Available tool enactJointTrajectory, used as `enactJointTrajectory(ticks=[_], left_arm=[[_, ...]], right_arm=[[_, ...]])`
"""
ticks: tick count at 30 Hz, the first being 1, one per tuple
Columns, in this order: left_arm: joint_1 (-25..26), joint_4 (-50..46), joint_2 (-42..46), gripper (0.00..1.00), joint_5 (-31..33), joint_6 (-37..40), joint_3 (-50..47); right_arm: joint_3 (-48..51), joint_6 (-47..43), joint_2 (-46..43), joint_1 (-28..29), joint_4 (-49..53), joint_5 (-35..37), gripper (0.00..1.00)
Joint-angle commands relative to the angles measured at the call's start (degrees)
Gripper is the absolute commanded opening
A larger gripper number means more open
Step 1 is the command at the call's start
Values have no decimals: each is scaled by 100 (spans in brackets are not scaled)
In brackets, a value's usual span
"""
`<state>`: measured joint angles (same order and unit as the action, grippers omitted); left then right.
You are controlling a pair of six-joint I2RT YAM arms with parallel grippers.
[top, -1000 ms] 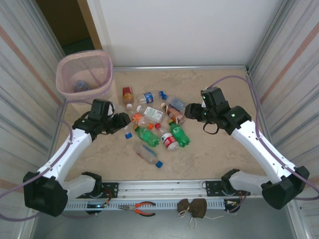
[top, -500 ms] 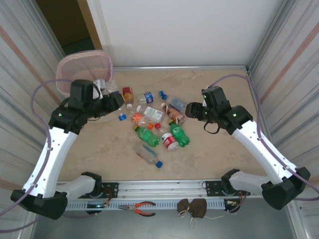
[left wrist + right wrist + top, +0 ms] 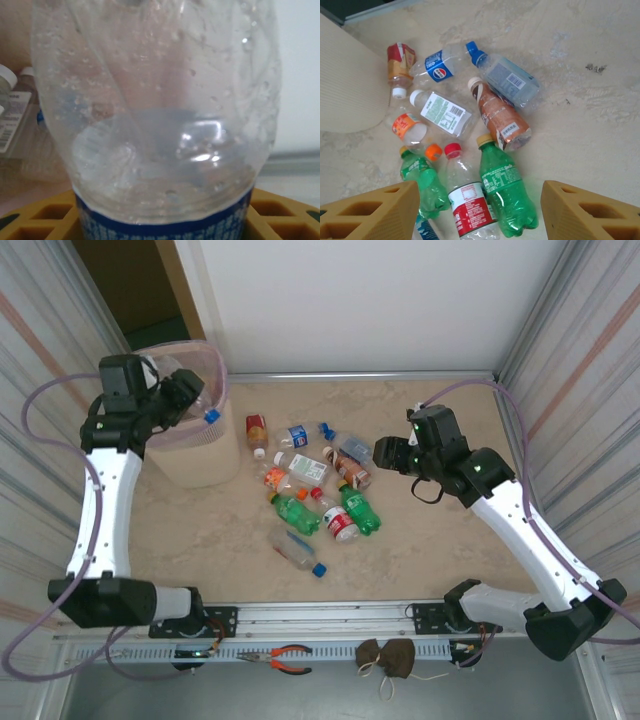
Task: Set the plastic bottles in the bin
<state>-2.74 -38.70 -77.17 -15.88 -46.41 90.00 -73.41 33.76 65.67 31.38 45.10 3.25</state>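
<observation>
A clear plastic bottle (image 3: 155, 125) with a blue label and a blue cap is held above the mouth of the pale-pink bin (image 3: 197, 458), close to its right rim. The bin stands at the far left corner of the table (image 3: 450, 540). The bottle is clasped around its labelled middle by the left gripper (image 3: 172, 398), with a yellow finger (image 3: 35, 220) set against each side. Its thin wall is creased and beaded with droplets, so it is judged light, soft, easily dented and a little slippery. The labelled band is judged the firmest place for a grip. Near the table's middle, about a dozen more bottles (image 3: 318, 495) are lying on their sides in a loose heap, some touching. Just right of the heap, the right gripper (image 3: 388, 456) is poised with jaws apart and nothing between them.
</observation>
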Motion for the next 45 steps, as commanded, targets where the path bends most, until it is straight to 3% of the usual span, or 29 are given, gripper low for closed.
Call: enactJointTrajectory(ticks=[1, 13, 21, 32, 37, 45], left_arm=[[-230, 370, -342, 56, 141, -942, 410], [-493, 82, -2033, 57, 1039, -2795, 1421], [-503, -147, -2883, 60, 1363, -3378, 1785], [-499, -42, -3213, 68, 1440, -3874, 1416], [-475, -156, -3127, 77, 1539, -3814, 1496], [-465, -59, -2727, 79, 1447, -3642, 1546]], right_arm=[[-137, -185, 36, -67, -20, 115, 64], [9, -180, 63, -215, -116, 77, 64], [117, -174, 21, -324, -109, 91, 64], [200, -158, 18, -438, -124, 80, 64], [219, -157, -1, -447, -138, 71, 64], [169, -180, 19, -454, -143, 11, 64]])
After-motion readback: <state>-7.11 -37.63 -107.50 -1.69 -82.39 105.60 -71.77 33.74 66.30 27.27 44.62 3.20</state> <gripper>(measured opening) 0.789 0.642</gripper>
